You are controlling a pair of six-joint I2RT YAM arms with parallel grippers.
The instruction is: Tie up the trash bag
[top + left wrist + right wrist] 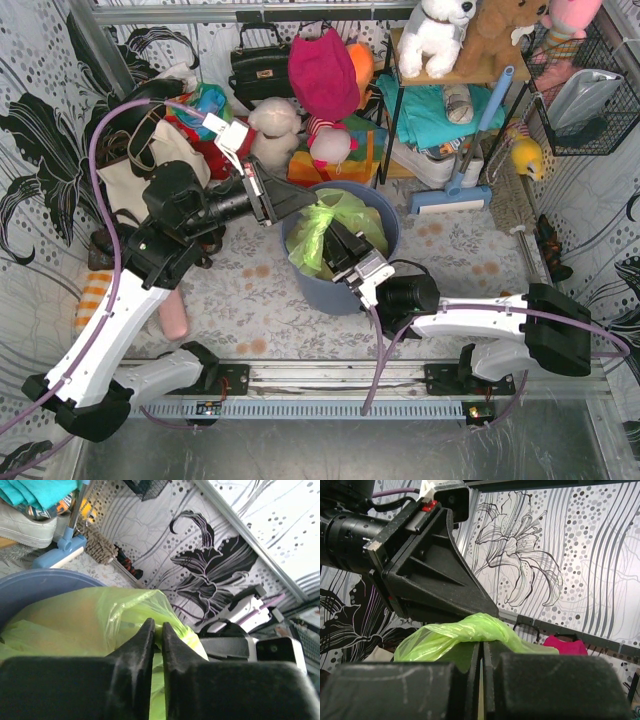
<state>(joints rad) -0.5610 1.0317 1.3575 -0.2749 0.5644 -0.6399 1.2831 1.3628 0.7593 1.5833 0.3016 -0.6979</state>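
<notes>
Trash bag [308, 245] translucent light green, bin [318, 290] blue-grey, left gripper [311, 200] and right gripper [336, 236] black; walls [40, 130] white with black lilies, dots and wavy lines; table cloth [455, 245] pale, grey-flowered with orange blotches; far side: magenta cloth [322, 70], black handbag [258, 68], teal towels [428, 106]

Bare desk [455, 248] right and front-left of bin [312, 293]. Toys [275, 128] packed close behind, mop [450, 198] near back-right. Above bin, left gripper [305, 198] and right gripper [331, 236] crowd trash bag [310, 245].

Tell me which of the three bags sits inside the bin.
The light-green trash bag, in the blue bin; the black handbag and cream tote lie outside it, farther back.
</notes>
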